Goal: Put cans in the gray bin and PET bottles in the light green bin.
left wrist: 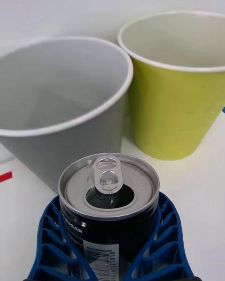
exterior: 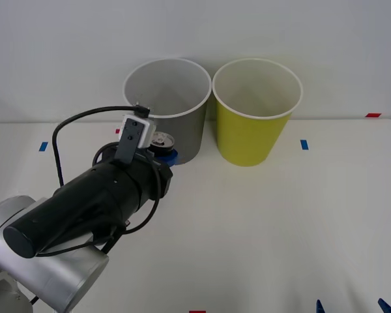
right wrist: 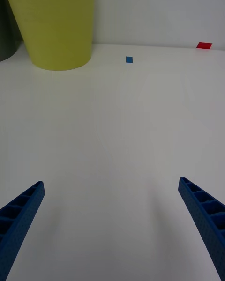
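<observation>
A small black can [left wrist: 110, 201] with an open silver pull-tab top is upright between the blue fingers of my left gripper [left wrist: 110, 243], which is shut on it. In the front view the can [exterior: 161, 142] peeks out past my left arm, held just in front of the gray bin [exterior: 182, 124] and below its rim. The gray bin [left wrist: 61, 126] has a white rim and a pale inside. The light green bin [exterior: 251, 130] stands right beside it, also seen as the yellow-green bin [left wrist: 173, 107]. My right gripper [right wrist: 112, 229] is open low over bare table at the front right.
Small blue tape marks [exterior: 304, 144] and red tape marks [exterior: 373, 115] lie flat on the white table [exterior: 260, 222]. A white wall rises just behind the bins. A black cable [exterior: 85, 120] loops over my left arm.
</observation>
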`<control>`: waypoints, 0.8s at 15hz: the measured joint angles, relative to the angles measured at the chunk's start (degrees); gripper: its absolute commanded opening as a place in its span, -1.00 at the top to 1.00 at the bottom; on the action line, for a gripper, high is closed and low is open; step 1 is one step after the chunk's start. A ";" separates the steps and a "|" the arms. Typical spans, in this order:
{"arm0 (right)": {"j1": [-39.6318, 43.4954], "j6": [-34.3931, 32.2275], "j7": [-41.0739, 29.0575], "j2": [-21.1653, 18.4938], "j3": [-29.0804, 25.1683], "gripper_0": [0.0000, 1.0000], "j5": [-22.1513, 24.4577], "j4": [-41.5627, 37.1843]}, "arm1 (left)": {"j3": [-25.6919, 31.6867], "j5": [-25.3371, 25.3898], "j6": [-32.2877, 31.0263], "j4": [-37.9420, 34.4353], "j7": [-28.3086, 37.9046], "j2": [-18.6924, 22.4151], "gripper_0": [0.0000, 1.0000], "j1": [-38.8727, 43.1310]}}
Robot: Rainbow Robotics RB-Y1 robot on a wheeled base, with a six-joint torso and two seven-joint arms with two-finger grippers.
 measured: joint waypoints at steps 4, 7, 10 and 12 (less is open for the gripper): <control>0.00 0.00 0.00 0.00 0.00 -1.00 0.00 0.00 | 5.01 3.64 1.50 -1.02 -0.23 0.93 1.00 -3.54; 0.00 0.00 0.00 0.00 0.00 -1.00 0.00 0.00 | 7.01 5.83 8.69 -2.62 -0.29 1.74 1.00 -7.98; 0.00 0.00 0.00 0.00 0.00 -1.00 0.00 0.00 | 11.49 12.10 15.74 -3.31 -0.10 1.98 1.00 -14.12; 0.00 0.00 0.00 0.00 0.00 -1.00 0.00 0.00 | 13.36 13.29 17.87 -2.39 -0.05 1.68 1.00 -17.40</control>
